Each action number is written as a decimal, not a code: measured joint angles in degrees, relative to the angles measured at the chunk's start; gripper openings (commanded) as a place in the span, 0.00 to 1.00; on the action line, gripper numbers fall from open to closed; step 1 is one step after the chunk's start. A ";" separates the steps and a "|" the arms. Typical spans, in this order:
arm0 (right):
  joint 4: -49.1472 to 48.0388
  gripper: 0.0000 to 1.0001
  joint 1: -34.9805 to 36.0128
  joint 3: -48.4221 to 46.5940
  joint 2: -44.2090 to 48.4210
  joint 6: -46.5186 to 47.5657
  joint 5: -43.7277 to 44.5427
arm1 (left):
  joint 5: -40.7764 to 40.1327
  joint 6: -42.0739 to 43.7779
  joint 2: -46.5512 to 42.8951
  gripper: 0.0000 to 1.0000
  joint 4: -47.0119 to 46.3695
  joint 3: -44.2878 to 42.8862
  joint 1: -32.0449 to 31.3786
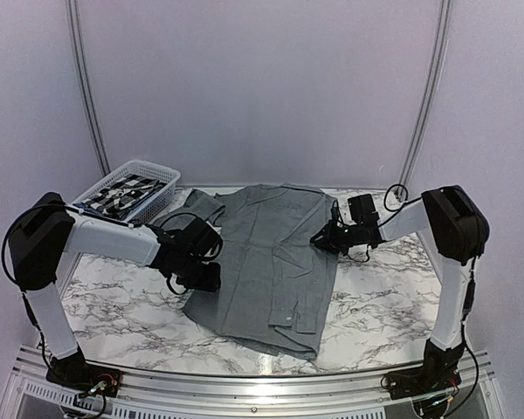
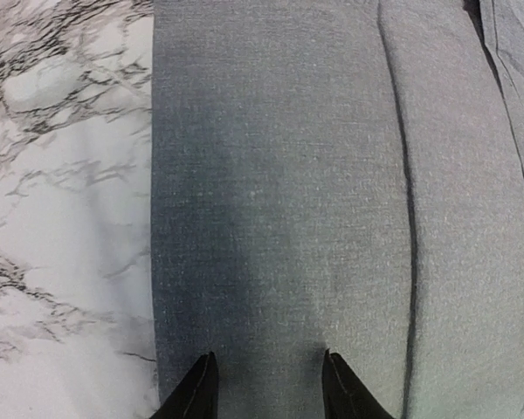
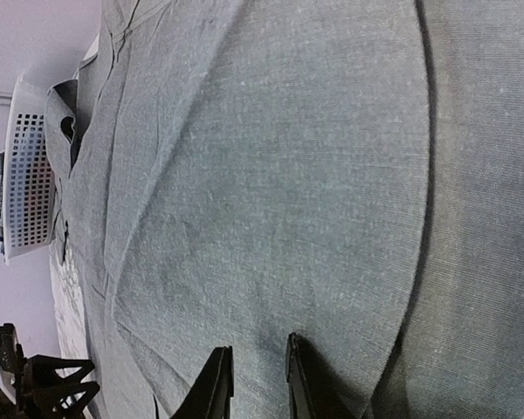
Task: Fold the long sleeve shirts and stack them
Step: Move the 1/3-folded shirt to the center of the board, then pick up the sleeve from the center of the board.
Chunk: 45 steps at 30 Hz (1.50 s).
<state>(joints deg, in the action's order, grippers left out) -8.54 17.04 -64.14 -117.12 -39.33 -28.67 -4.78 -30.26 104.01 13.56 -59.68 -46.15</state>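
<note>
The grey long sleeve shirt (image 1: 262, 262) is lying spread across the middle of the marble-patterned bench (image 1: 113, 305), running from the far edge toward the near edge. One sleeve is lying folded over its near right part, and another piece is bunching up at its far left corner.

The left hand (image 1: 196, 257) is sitting at the shirt's left edge. In its wrist view its dark fingers (image 2: 196, 393) are standing apart over flat cloth just inside that edge, partly closed.

The right hand (image 1: 327, 237) is reaching in at the shirt's right edge, toward the far side. Its fingers (image 3: 217, 384) are showing only a narrow gap low over the cloth, and I cannot tell whether they are gripping fabric.

A white perforated plastic basket (image 1: 140, 163) is standing at the bench's far left corner, holding a black-and-white patterned cloth (image 1: 122, 194). The shirt's weave is looking fine and matte, with long straight seams.
</note>
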 measured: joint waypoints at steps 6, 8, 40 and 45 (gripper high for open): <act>1.66 0.23 -3.45 -2.25 -1.16 1.49 -0.55 | 1.09 -1.57 2.71 0.41 -0.02 -3.50 -3.41; 3.04 0.23 -4.63 -3.85 -1.86 2.56 -0.55 | 1.55 -2.19 3.98 0.41 -0.11 -5.16 -4.79; 26.47 0.24 9.53 -7.17 18.43 15.17 17.79 | -4.11 -10.93 -9.18 0.42 0.87 -1.03 -7.98; 28.41 0.24 20.33 -6.51 20.24 13.29 21.59 | -8.37 -10.60 -10.21 0.42 1.90 0.81 0.79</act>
<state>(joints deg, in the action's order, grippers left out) 19.88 37.36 -70.65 -96.88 -26.04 -7.07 -13.15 -40.86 93.80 15.46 -58.87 -45.36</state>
